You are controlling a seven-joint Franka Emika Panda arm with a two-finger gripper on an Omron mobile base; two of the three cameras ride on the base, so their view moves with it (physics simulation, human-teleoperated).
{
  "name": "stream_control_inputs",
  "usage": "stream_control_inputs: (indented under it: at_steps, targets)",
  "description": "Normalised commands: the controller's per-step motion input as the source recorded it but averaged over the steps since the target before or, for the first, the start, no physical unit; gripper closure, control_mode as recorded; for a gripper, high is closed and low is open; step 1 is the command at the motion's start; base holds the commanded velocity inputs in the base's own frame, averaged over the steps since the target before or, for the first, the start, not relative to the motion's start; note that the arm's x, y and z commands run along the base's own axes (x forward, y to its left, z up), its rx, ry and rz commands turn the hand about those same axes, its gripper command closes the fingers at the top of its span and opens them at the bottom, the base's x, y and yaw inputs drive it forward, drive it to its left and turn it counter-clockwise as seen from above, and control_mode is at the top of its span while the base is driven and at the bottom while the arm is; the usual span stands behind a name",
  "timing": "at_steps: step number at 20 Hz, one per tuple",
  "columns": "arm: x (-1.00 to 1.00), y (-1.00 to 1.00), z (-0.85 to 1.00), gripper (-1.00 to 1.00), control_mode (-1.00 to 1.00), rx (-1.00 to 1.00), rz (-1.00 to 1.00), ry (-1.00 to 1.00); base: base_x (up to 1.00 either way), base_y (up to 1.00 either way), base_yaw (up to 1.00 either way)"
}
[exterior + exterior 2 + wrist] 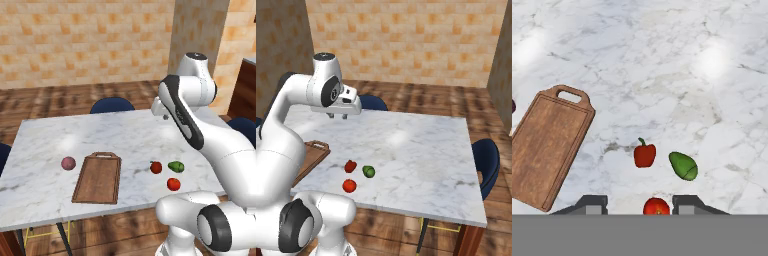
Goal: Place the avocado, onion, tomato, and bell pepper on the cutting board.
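Hand view looks straight down on the marble table (662,75) from high above; my gripper (639,205) hangs in the air with its fingers (592,204) wide open and nothing between them. Taking the board (547,150) as landmark: it lies bare. The pepper (644,155) sits well off its long side, the avocado (683,166) just beyond the pepper, and the tomato (656,206) near both, toward the table's near edge. The onion (68,163) rests just beside the board's opposite long side, apart from it.
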Motion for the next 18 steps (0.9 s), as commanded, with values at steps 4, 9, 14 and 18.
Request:
stream_control_inputs:
  at_steps: [4, 9, 14, 18]
  targets:
    - [0.00, 0.00, 0.00, -1.00, -1.00, 0.00, 0.00, 0.00, 0.00, 0.00, 0.00]
    - [-0.20, 0.00, 0.00, -1.00, -1.00, 0.00, 0.00, 0.00, 0.00, 0.00, 0.00]
    - [-0.29, -0.01, -0.04, -1.00, -1.00, 0.00, 0.00, 0.00, 0.00, 0.00, 0.00]
    - [-0.22, -0.04, -0.08, -1.00, -1.00, 0.00, 0.00, 0.00, 0.00, 0.00, 0.00]
